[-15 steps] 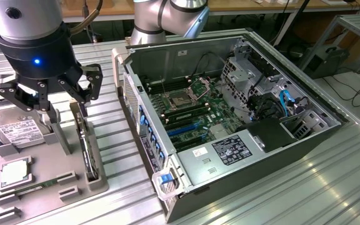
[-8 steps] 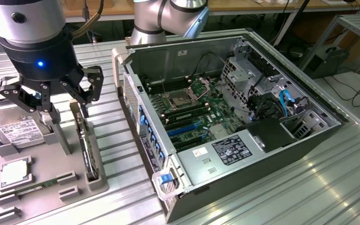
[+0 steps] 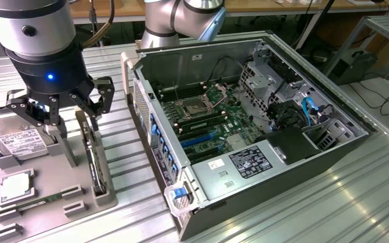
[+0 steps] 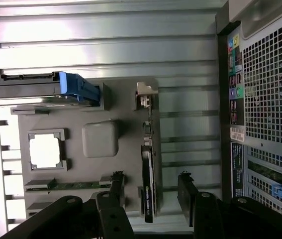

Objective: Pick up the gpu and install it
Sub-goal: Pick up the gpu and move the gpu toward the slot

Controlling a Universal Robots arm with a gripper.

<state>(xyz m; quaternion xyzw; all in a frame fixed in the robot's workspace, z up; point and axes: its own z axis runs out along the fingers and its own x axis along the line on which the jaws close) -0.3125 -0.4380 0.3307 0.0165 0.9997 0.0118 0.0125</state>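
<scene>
The gpu [image 3: 94, 161] is a thin black card standing on edge in a slot of the grey holder tray [image 3: 86, 200], on the exterior view's left. My gripper [image 3: 73, 126] hangs just above it, open. In the wrist view the gpu [image 4: 148, 174] runs between my two black fingers [image 4: 115, 191], with a gap on each side, and its silver bracket [image 4: 145, 94] is at the far end. Nothing is held. The open computer case [image 3: 296, 152] lies beside the tray, its motherboard [image 3: 208, 116] exposed with blue slots [image 3: 198, 139].
The tray also holds a silver hard drive [image 3: 15, 139] with a white label, a square processor [image 3: 15, 185] and a green memory stick [image 3: 42, 200]. The case's rear panel [image 4: 270, 99] stands close beside the tray. A slatted metal table [image 3: 329, 202] lies underneath.
</scene>
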